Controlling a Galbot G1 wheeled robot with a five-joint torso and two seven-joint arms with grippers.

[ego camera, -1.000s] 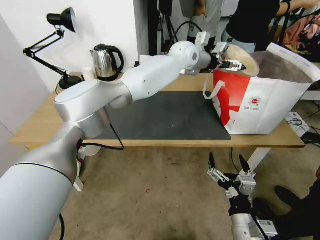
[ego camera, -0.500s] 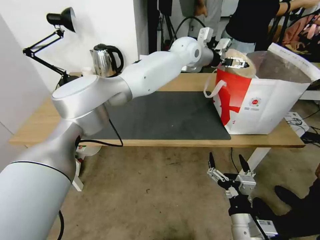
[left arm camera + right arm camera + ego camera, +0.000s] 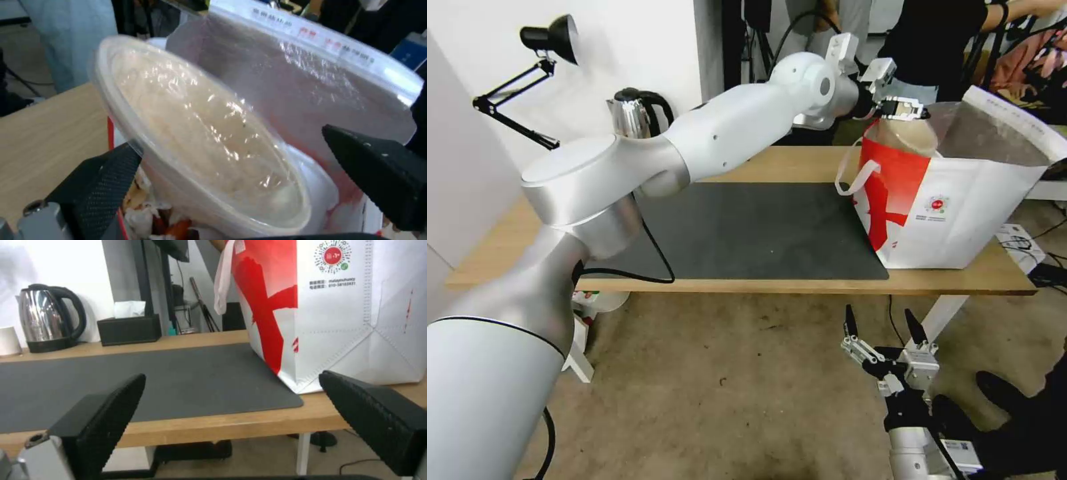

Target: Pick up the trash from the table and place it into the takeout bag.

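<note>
My left gripper [image 3: 903, 107] hovers open just above the mouth of the red-and-white takeout bag [image 3: 960, 207], which stands on the right end of the table [image 3: 507, 247]. The beige fibre bowl [image 3: 902, 135] sits tilted inside the bag, below the fingers. In the left wrist view the bowl [image 3: 200, 133], covered by a clear lid, lies between the spread fingers against the foil lining [image 3: 311, 76]. It leans on a white bowl [image 3: 322, 190] with red scraps beside it. My right gripper [image 3: 886, 327] hangs open below the table's front edge, facing the bag [image 3: 347, 323].
A dark grey mat [image 3: 760, 227] covers the table's middle. At the back left stand a steel kettle [image 3: 637, 120], a black desk lamp [image 3: 550, 40], a black tissue box [image 3: 129, 328] and a small white cup [image 3: 9, 340]. People stand behind the table.
The left gripper stayed open and rose slightly. The bowl now sits lower in the bag. The right arm has not moved.
</note>
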